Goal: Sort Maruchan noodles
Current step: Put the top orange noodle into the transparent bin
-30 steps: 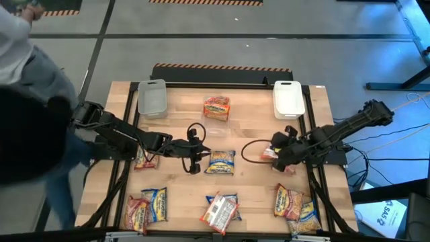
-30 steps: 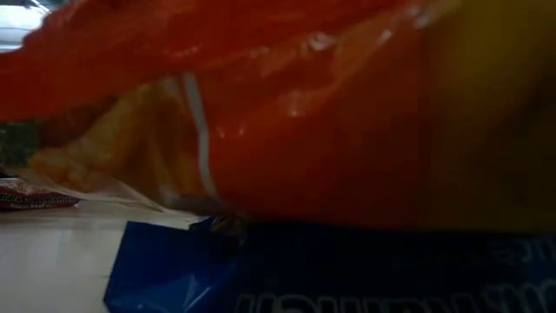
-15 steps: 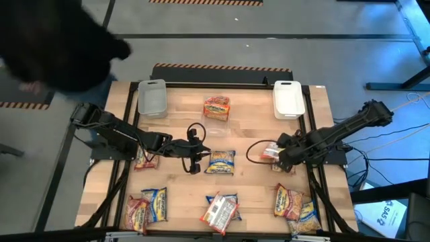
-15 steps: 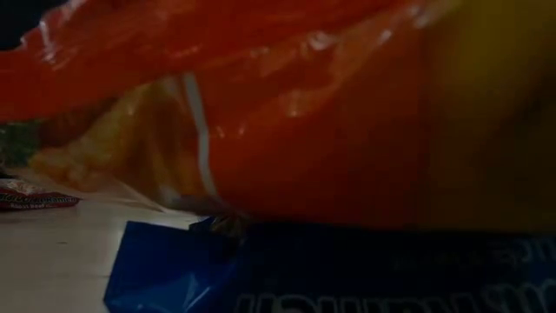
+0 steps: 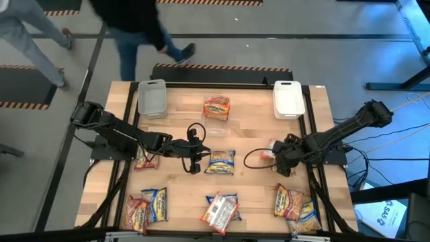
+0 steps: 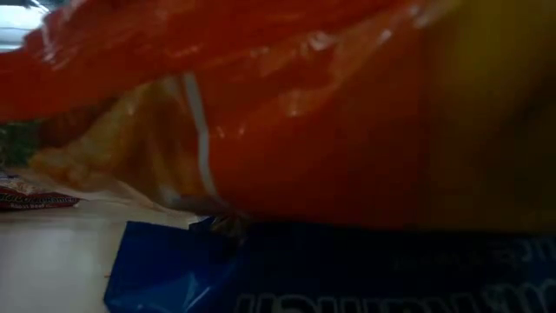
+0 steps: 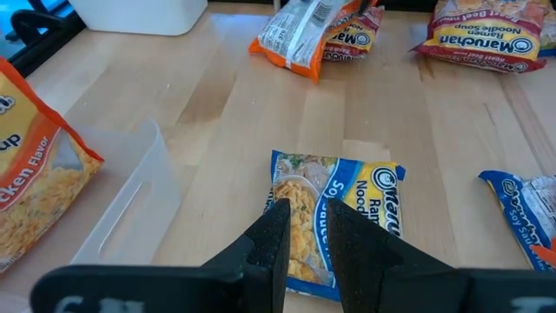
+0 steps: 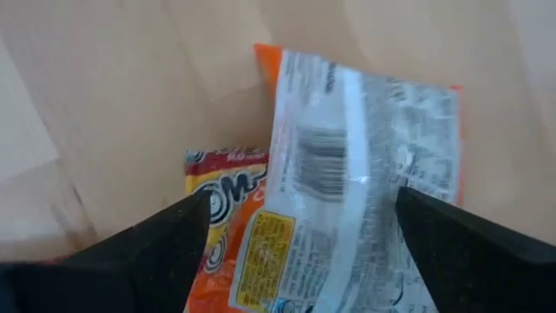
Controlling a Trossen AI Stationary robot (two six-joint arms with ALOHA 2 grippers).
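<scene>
Currently, Maruchan noodles are seen scattered over the wooden table (image 5: 248,121).

The right gripper (image 5: 277,156) is spread wide just above an orange packet (image 8: 365,174) at the table's right side, nothing being clamped. The left gripper (image 7: 303,228) is held nearly closed and empty beside a blue packet (image 7: 334,217) at mid-table. Further packets are lined along the near edge; one orange packet (image 5: 216,106) is lying in the clear bin (image 5: 152,98).
</scene>
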